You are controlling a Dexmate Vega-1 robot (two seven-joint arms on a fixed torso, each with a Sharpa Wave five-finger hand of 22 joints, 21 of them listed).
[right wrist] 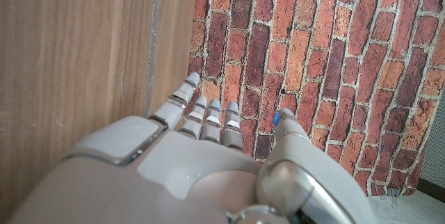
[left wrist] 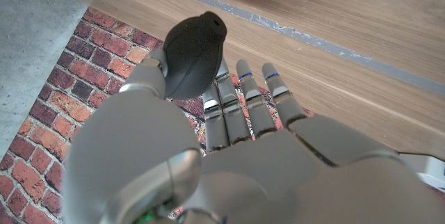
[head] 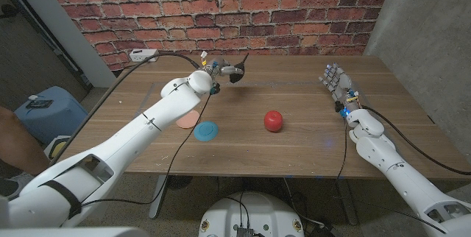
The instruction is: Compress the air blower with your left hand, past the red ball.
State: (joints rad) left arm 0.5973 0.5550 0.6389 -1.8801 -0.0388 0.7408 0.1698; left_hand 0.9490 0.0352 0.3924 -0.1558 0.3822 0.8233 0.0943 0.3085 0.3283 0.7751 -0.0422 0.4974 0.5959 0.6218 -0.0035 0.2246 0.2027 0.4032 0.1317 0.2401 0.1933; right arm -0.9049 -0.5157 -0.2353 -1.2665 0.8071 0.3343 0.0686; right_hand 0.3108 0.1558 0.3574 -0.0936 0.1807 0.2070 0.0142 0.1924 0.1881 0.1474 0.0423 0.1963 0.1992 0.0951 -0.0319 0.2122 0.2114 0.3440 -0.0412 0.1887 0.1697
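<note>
Sitting near the counter's (head: 309, 156) middle, well short of the far edge, the red ball (head: 274, 121) lies nearer than the black air blower (left wrist: 192, 56), which the left robot hand (head: 221, 70) pinches aloft beyond it, and an off-centre squeeze could pop the rounded bulb free.
</note>
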